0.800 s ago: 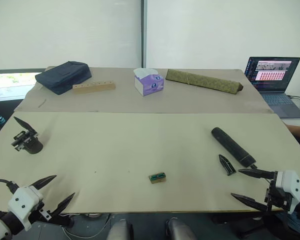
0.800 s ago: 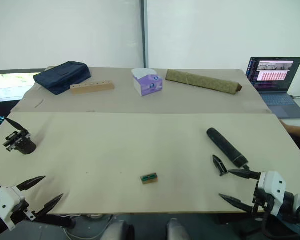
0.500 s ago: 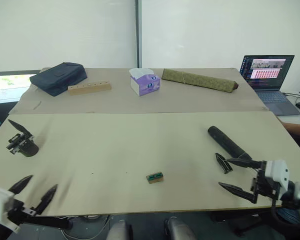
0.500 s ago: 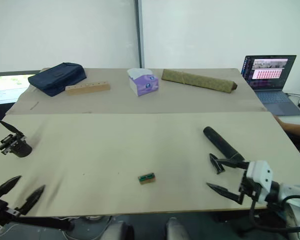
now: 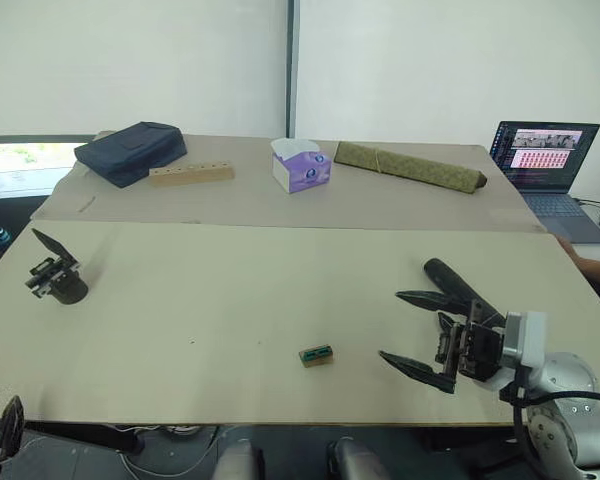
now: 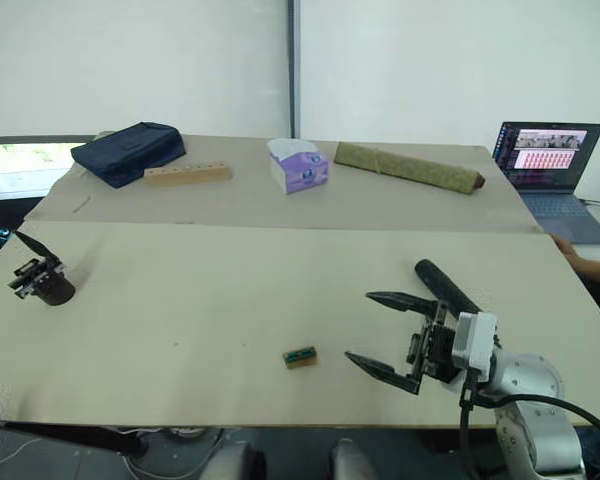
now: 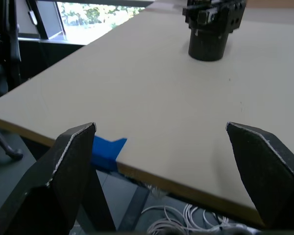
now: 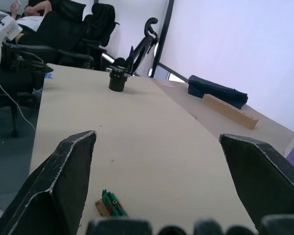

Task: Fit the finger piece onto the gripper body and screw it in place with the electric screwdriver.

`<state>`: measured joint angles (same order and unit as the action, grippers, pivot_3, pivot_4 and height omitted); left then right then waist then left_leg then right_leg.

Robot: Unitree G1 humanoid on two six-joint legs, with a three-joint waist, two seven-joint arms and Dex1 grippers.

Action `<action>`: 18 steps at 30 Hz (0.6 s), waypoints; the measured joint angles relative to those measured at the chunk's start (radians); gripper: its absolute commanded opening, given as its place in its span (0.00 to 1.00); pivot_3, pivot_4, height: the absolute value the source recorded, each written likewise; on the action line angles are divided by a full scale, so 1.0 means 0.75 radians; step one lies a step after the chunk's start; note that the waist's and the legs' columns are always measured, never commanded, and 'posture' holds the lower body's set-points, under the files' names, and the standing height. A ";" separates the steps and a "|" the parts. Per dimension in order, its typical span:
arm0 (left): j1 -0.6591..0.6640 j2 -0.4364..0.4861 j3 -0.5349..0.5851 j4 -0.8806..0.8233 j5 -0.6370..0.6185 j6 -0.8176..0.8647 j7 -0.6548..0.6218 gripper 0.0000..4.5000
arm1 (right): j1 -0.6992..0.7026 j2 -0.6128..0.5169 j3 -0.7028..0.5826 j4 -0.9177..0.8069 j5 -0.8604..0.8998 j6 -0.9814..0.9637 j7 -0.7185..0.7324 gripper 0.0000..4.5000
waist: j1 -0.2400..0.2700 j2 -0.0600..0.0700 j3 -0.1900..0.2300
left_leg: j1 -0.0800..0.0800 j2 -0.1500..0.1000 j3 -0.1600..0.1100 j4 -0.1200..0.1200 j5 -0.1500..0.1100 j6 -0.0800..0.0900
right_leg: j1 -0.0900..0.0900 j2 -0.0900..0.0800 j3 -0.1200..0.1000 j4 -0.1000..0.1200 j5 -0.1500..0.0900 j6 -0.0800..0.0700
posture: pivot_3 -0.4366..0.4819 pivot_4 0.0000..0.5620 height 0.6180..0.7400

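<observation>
I see one gripper body (image 5: 58,281) at the table's (image 5: 230,290) far left edge: a black assembly on a round cylindrical base, with a single pointed finger sticking up and leftward. One electric screwdriver (image 5: 458,288), a thick matte-black cylinder with a rounded far end, lies on the right side of the table, its near end hidden behind my right gripper (image 5: 412,333). I can make out only a sliver of the finger piece (image 5: 444,322), small and black, just beside the screwdriver between that gripper's fingers. The right gripper hangs over the table spread wide, grasping nothing. My left gripper (image 7: 171,171) sits a little above the table's near left edge, fingers also released and empty. One small green-and-brown block (image 5: 316,355) lies mid-table near the front.
</observation>
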<state>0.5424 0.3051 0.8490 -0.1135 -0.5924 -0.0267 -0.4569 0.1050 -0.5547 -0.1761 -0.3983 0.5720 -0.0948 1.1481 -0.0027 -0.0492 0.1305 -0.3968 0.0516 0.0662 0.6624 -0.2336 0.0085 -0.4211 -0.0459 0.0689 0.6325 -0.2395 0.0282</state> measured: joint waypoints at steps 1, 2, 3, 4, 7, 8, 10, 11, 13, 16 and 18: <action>-0.029 0.031 -0.010 -0.004 0.012 0.032 0.034 1.00 | -0.006 -0.002 0.000 0.005 0.000 -0.002 0.000 0.98 | -0.001 -0.001 -0.001 | 0.000 0.000 0.000 0.000 0.000 0.000 | 0.000 0.000 0.000 0.000 0.002 -0.003 | 0.48 0.27 1.00; -0.060 0.069 -0.022 -0.006 0.032 0.070 0.069 1.00 | -0.013 -0.005 -0.001 0.014 0.000 -0.004 0.001 0.98 | -0.003 -0.001 -0.002 | 0.000 0.000 0.000 0.000 0.000 0.000 | 0.000 0.001 0.000 0.001 0.002 -0.004 | 0.48 0.27 1.00; -0.093 0.105 -0.039 -0.005 0.056 0.108 0.100 1.00 | -0.017 -0.011 -0.001 0.025 0.000 -0.004 0.002 0.98 | -0.004 -0.001 -0.002 | 0.000 0.000 0.000 0.000 0.000 0.000 | 0.000 0.001 0.000 0.001 0.003 -0.005 | 0.48 0.27 1.00; -0.129 0.138 -0.060 -0.004 0.078 0.147 0.132 1.00 | -0.024 -0.016 0.000 0.038 0.000 -0.004 0.005 0.98 | -0.007 -0.001 -0.002 | 0.000 0.000 0.001 0.000 0.000 0.000 | 0.000 0.001 0.000 0.001 0.003 -0.005 | 0.48 0.27 1.00; -0.236 0.198 -0.121 0.019 0.138 0.225 0.191 1.00 | -0.045 -0.025 0.003 0.071 0.000 -0.004 0.010 0.98 | -0.012 -0.001 -0.002 | 0.000 0.000 0.001 0.000 0.000 0.000 | 0.000 0.001 0.000 0.001 0.005 -0.002 | 0.48 0.27 1.00; -0.279 0.221 -0.153 0.046 0.168 0.243 0.206 1.00 | -0.061 -0.025 0.003 0.087 0.000 -0.005 0.010 0.98 | -0.013 -0.001 -0.002 | 0.000 0.000 0.001 0.000 0.000 0.000 | 0.000 0.001 0.000 0.001 0.008 0.001 | 0.48 0.27 1.00; -0.370 0.257 -0.214 0.103 0.226 0.253 0.224 1.00 | -0.072 -0.024 0.006 0.122 -0.003 -0.012 0.016 0.98 | -0.013 -0.001 -0.002 | 0.001 0.000 0.001 0.000 0.000 0.000 | 0.000 0.002 0.000 0.002 0.008 0.002 | 0.48 0.27 1.00; -0.410 0.274 -0.241 0.136 0.255 0.260 0.232 1.00 | -0.070 -0.022 0.007 0.140 -0.006 -0.024 0.022 0.98 | -0.013 -0.001 -0.002 | 0.001 0.000 0.001 0.000 0.000 0.000 | 0.000 0.002 -0.001 0.002 0.008 0.002 | 0.48 0.27 1.00; -0.492 0.298 -0.278 0.216 0.303 0.274 0.252 1.00 | -0.069 -0.014 0.010 0.170 -0.014 -0.048 0.032 0.98 | -0.012 -0.001 -0.002 | 0.001 0.000 0.001 0.000 0.000 0.000 | 0.000 0.002 -0.001 0.003 0.008 0.002 | 0.48 0.27 1.00; -0.606 0.322 -0.328 0.353 0.359 0.269 0.263 1.00 | -0.065 -0.008 0.010 0.199 -0.026 -0.086 0.038 0.98 | -0.013 -0.001 -0.002 | 0.001 0.000 0.001 0.000 0.000 0.000 | -0.001 0.002 -0.001 0.005 0.008 0.002 | 0.48 0.27 1.00; -0.659 0.325 -0.351 0.430 0.384 0.246 0.267 1.00 | -0.060 -0.006 0.010 0.206 -0.031 -0.107 0.039 0.98 | -0.015 -0.001 -0.002 | 0.001 0.000 0.001 0.000 0.000 0.000 | -0.001 0.002 0.000 0.006 0.008 0.002 | 0.48 0.27 1.00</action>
<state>0.0479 0.5491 0.5858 0.2093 -0.3044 0.1575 -0.2566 0.0600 -0.5595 -0.1687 -0.2436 0.5489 -0.1748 1.1770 -0.0136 -0.0498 0.1292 -0.3961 0.0514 0.0669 0.6624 -0.2335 0.0085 -0.4216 -0.0448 0.0686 0.6369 -0.2332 0.0300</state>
